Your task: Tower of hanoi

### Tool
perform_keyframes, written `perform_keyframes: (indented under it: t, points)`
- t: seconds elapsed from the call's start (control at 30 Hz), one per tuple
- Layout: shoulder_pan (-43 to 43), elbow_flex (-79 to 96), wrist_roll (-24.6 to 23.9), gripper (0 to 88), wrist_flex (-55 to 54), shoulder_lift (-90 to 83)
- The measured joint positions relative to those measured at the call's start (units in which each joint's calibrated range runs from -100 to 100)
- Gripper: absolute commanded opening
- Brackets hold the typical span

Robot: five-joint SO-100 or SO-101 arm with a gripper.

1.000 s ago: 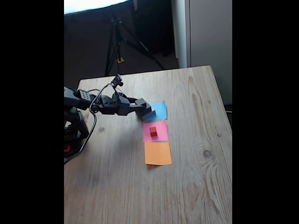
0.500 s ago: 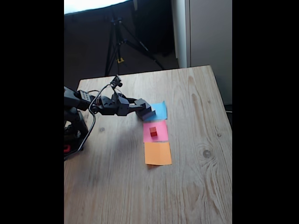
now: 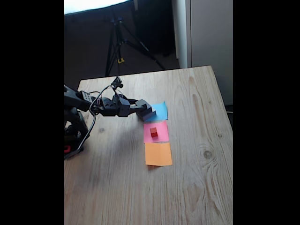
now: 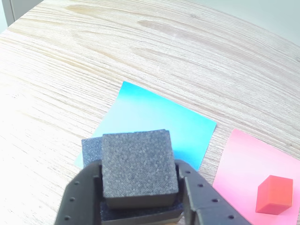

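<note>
Medium black block [image 4: 139, 169] sits clamped between the gripper [image 4: 139, 197] fingers over the blue paper square [image 4: 154, 123]. Tiny red cube [image 4: 274, 195] rests on the pink square [image 4: 243, 164].

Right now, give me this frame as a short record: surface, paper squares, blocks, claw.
surface: wooden table
paper squares: blue square, pink square, orange square, in a row in the fixed view
red cube: red cube on the pink square, apart from the claw
dark stack: top dark block sits on a larger dark block, at the blue square's edge
claw: claw with its fingers on either side of the top dark block
orange square: nothing on it
</note>
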Motion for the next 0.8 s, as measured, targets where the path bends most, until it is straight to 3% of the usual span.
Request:
perform_keyframes:
  t: [0.43, 0.8]
  points:
    - [0.0, 0.0, 0.0, 20.9, -1.0, 0.1]
    - [0.2, -0.3, 0.0, 24.2, -1.4, -0.7]
